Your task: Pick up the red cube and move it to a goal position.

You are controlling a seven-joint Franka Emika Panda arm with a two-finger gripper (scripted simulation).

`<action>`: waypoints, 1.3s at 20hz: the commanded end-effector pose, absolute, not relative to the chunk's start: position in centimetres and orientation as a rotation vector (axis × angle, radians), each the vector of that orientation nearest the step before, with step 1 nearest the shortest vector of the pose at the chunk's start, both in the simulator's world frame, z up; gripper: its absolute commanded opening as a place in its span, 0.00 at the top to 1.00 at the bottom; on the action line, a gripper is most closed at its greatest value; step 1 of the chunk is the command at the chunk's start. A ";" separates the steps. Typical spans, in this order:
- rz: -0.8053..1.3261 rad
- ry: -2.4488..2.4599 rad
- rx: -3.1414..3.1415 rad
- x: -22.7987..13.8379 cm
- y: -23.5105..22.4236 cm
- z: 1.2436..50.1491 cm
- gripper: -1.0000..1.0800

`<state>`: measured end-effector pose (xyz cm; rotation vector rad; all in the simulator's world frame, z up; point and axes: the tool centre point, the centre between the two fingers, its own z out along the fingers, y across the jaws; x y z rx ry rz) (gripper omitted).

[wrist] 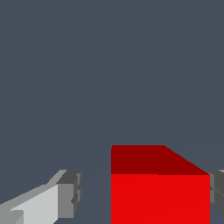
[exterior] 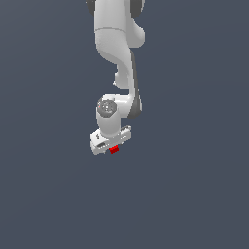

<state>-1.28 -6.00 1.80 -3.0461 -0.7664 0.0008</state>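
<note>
The red cube [wrist: 159, 192] sits between the spread fingers of the tool [wrist: 144, 192], touching one, clear of the other.

No text, labels, brands, numbers or signs readable in either view. All surfaces plain.
</note>
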 end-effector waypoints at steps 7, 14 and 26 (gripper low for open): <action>0.000 -0.759 -3.049 -1.2 -5.9 2.0 0.04; 0.000 -0.759 -3.049 -1.2 -5.9 2.0 1.00; 0.000 -0.759 -3.049 -1.7 -5.5 3.4 1.00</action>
